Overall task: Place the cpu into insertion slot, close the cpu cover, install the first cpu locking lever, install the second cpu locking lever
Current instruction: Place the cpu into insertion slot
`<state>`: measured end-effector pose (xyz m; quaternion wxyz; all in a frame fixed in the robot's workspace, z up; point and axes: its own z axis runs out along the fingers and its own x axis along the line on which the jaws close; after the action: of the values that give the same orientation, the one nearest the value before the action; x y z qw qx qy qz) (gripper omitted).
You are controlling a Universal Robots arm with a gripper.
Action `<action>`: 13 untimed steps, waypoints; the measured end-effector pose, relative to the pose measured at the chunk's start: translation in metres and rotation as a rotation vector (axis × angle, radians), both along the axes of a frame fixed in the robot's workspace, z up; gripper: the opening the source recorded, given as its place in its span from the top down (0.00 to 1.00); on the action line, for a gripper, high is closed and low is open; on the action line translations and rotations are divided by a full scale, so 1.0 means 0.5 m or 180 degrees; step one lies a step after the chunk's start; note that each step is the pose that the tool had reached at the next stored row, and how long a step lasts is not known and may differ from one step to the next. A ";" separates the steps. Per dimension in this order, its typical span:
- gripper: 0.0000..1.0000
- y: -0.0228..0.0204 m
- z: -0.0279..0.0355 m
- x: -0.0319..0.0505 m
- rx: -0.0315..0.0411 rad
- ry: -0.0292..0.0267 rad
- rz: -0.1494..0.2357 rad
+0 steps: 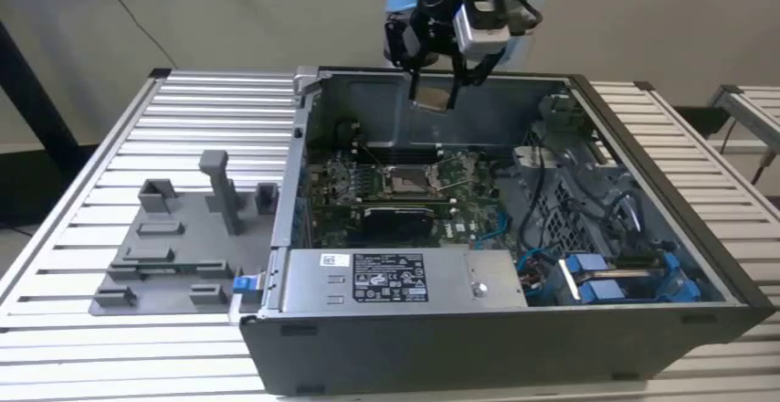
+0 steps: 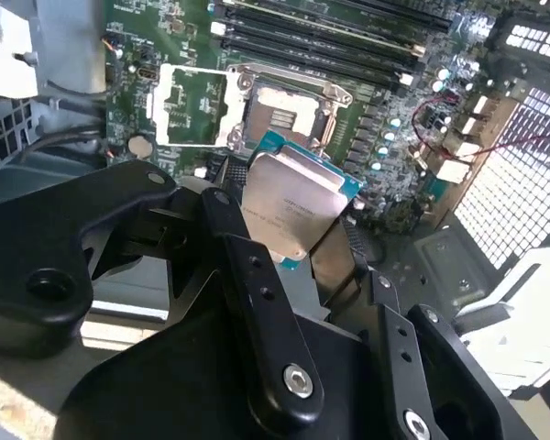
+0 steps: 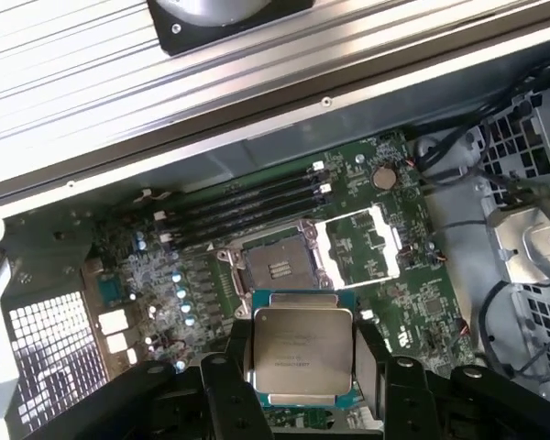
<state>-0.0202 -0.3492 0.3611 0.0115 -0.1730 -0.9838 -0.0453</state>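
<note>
Plainly, the pincer (image 1: 434, 93) is closed onto the cpu (image 3: 301, 346). Its two black fingers (image 3: 225, 394) press on opposite edges of the chip, and the silver face is left bare between them. In the exterior view the chip hangs in the air inside the open computer case (image 1: 488, 329), at twelve o'clock of the insertion slot (image 1: 406, 179) and well apart from it. No part of it touches the green motherboard (image 3: 431, 302). The case stands on the slatted bench (image 1: 207, 110), with a grey fixture (image 1: 183, 238) at nine o'clock of it. In the second wrist view the slot lies open and bare, and the cpu cover (image 2: 165, 105) is swung back just beside it.

I judge the chip light and quite stiff, a thin plate that will not flex. It is delicate all the same: its underside contacts and the slot's pins would not forgive a scrape or a drop. The smooth rim could slip, so the sound hold is squarely on two opposite edges, as here, never on the faces.

The metal face turns up toward the wrist and the contact side down toward the board. In the exterior view the chip looks somewhat tilted rather than level. It is near square, so it has no long axis to speak of. In the first wrist view its edges run roughly in line with the slot's rim, a little skewed.
</note>
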 end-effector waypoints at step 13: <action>0.46 0.0005 -0.005 0.000 0.0000 0.0036 -0.0278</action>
<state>-0.0202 -0.3489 0.3584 0.0152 -0.2160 -0.9752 -0.0447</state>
